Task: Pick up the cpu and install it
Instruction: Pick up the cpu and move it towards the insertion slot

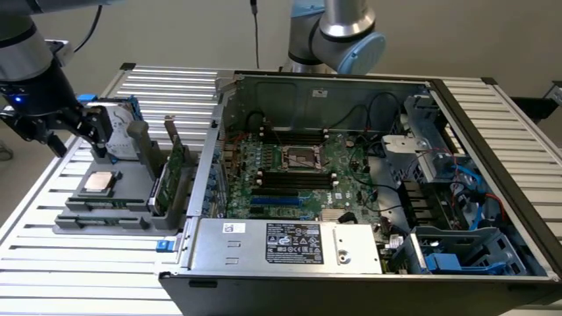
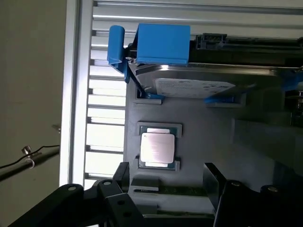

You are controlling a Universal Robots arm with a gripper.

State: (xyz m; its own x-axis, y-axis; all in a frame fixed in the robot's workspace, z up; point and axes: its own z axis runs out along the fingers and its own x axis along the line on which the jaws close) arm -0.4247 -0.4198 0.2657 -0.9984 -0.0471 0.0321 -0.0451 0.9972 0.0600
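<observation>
end effector (image 2: 165, 171): jaws apart, empty | above cpu (image 2: 156, 148) (apparently seated in gray tray (image 2: 203, 120))

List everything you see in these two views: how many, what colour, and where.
cpu: one, pale silver with tan rim, flat in its pocket on the tray.
hard drive: one, silver, white label, blue bracket, standing on edge on the tray.
circuit cards: at least two, green, upright on the tray's case side.
tray: one, grey, on the table, exterior view's left.
computer case: one, black and silver, open, beside the tray.
motherboard: one, green, inside the case.
power supply: one, silver, black label, at the case's near side.
table: one, pale slatted metal, under everything.
robot arm: one, grey and blue, behind the case.
gripper: one, black, jaws open, above the tray near the cpu.
</observation>
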